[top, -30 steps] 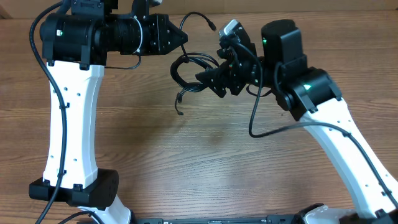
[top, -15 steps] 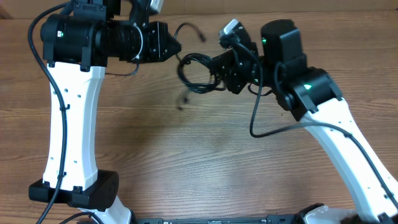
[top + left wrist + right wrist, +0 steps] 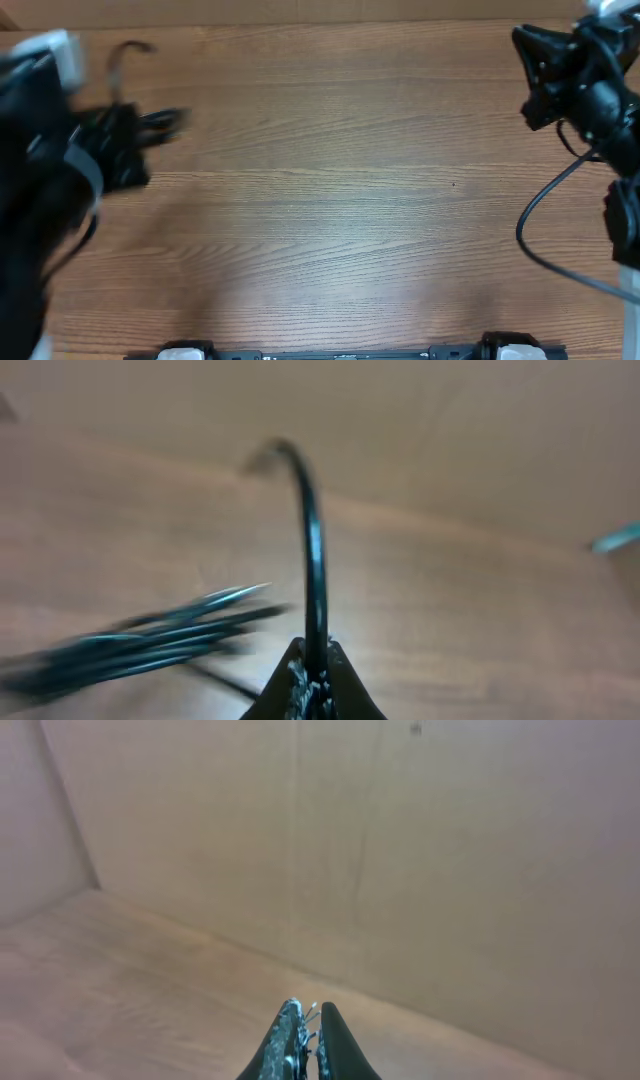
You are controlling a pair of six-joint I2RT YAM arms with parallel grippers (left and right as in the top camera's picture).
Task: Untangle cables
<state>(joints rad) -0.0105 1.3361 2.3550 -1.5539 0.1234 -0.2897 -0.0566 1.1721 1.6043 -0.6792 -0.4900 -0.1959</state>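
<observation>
Left wrist view, left tool (image 3: 315, 652): we see its two fingers pinched narrow at the bottom edge, clamped on a black cable.
Cable (image 3: 314, 550): from the pinch it runs straight away from the tool, its long axis nearly upright in this view. It hooks over to the left at its far end. The tip is blurred and we cannot tell what plug it bears.
Cable strands (image 3: 150, 642): a smeared dark bundle sits low to the left of the tool, its long axis near level. Its thin ends point right toward the held cable, and we cannot tell whether they touch it.
Worktop (image 3: 480, 620): brown wood grain under and beyond the cable.
Wall (image 3: 450, 430): plain tan board behind the worktop's far edge.
Right wrist view, right tool (image 3: 308, 1012): the fingers are drawn narrow with only a slit between them, and we see nothing in it. They point at the tan wall, with the worktop low at the left.
Overhead view, left arm (image 3: 45, 170): a dark blur at the left edge. The cable arcs beyond it near the far left corner, and the strands poke out to the right over the worktop.
Overhead view, right arm (image 3: 585, 85): at the far right corner, well apart from the cable, with its own lead (image 3: 535, 215) looping below it.
</observation>
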